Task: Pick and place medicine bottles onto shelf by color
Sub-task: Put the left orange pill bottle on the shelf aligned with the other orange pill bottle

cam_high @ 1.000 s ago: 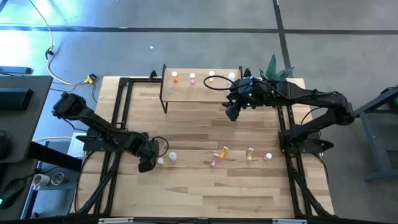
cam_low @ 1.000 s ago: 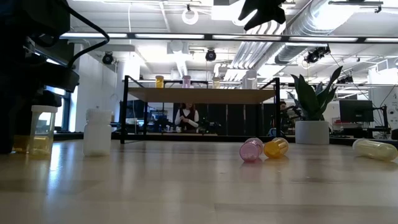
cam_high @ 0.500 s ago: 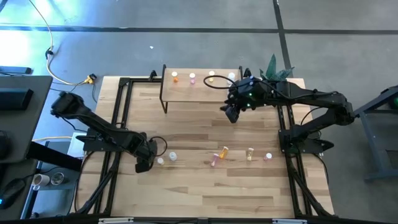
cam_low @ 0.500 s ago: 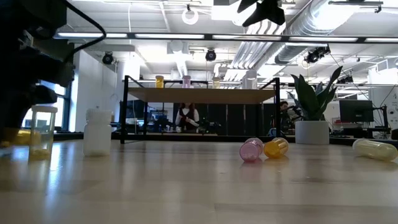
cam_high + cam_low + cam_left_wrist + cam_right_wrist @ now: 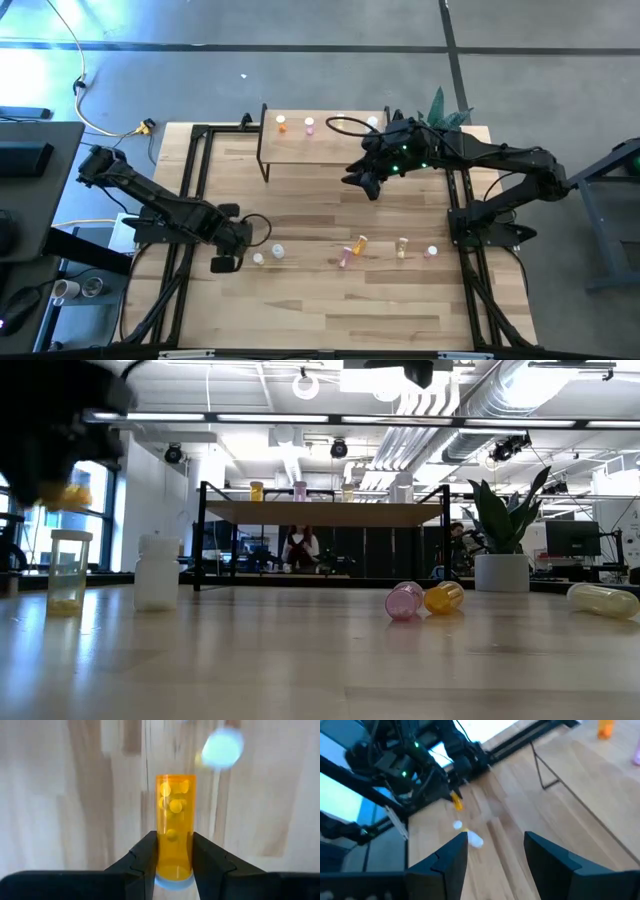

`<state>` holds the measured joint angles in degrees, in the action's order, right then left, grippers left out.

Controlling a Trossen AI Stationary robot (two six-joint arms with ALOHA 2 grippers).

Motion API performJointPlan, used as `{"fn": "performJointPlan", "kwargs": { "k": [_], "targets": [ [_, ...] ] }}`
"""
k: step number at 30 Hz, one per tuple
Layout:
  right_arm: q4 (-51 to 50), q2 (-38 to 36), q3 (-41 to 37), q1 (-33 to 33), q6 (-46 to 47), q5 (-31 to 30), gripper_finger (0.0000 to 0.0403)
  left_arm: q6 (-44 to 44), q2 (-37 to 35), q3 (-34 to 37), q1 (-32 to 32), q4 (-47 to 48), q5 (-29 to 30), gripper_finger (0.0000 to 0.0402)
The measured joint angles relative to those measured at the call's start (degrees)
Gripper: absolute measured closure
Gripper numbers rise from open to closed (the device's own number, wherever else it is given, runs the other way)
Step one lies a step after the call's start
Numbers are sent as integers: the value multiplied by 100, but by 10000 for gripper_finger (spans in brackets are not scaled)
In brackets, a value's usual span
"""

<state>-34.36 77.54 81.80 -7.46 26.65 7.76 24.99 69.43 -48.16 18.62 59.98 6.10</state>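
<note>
Holding a small orange pill bottle with a white cap (image 5: 174,842) pinched between its two dark fingers, the left claw (image 5: 224,262) hangs above the near-left part of the pale wooden surface (image 5: 330,300). The bottle's long axis runs straight out along the fingers, cap end back between them. From there the low light-wood shelf on black legs (image 5: 322,148) lies well apart toward the far middle, where the right claw (image 5: 357,181), jaws wide and empty, hovers just beside it. No readable label shows on any bottle.
</note>
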Motion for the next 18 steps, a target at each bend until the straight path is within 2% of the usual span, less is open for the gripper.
{"fn": "performJointPlan", "kwargs": {
  "k": [10,18],
  "targets": [
    [219,508,0,2,401,862,217,-1735,47,-1485,-434,-27,1363,310],
    [283,903,0,13,994,1198,217,-3794,322,-2214,-651,-110,2562,310]
  ]
}}
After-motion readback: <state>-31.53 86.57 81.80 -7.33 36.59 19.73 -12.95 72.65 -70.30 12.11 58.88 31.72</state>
